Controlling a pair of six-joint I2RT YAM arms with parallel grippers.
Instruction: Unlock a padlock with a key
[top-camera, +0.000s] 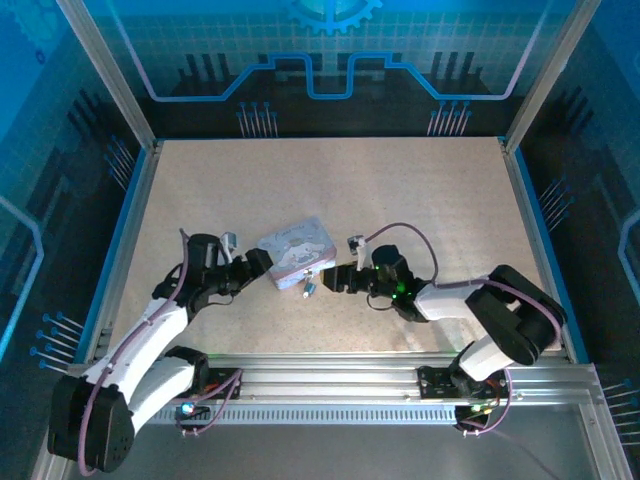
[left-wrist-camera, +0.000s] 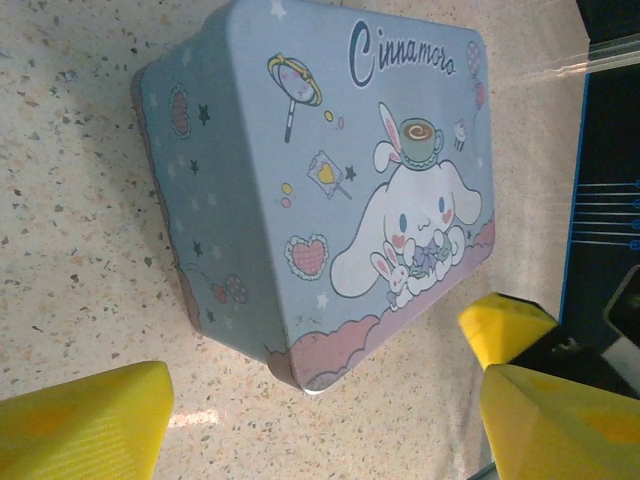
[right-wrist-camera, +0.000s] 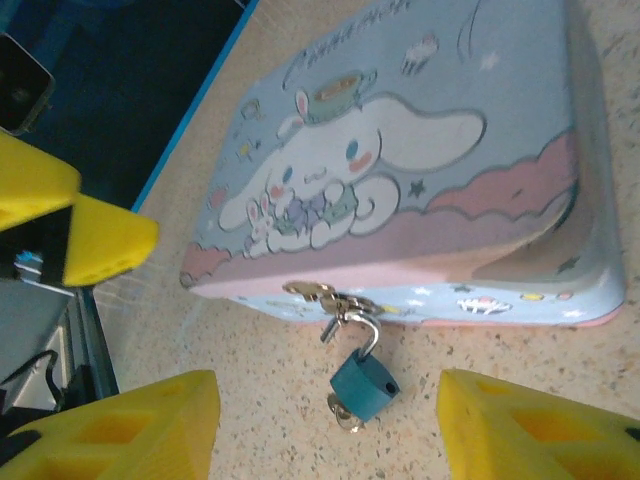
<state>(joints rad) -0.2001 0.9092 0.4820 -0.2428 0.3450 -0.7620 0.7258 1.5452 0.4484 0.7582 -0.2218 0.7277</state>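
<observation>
Roughly central on the worktop (top-camera: 400, 190), a little toward its near edge, sits the tin box (right-wrist-camera: 430, 140). The padlock (right-wrist-camera: 364, 381) — small, teal-bodied — hangs from the tin's hasp and rests on the worktop. What may be the key (right-wrist-camera: 347, 417) glints at its base. The right gripper (right-wrist-camera: 325, 385) is spread, its fingers flanking the padlock without touching it. The left gripper (left-wrist-camera: 320, 385) is spread too — just beside the tin.

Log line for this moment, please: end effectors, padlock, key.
left end effector: open, beside tin | right end effector: open, flanking padlock, not touching | padlock: on tin's hasp | key: apparently inserted in padlock
</observation>
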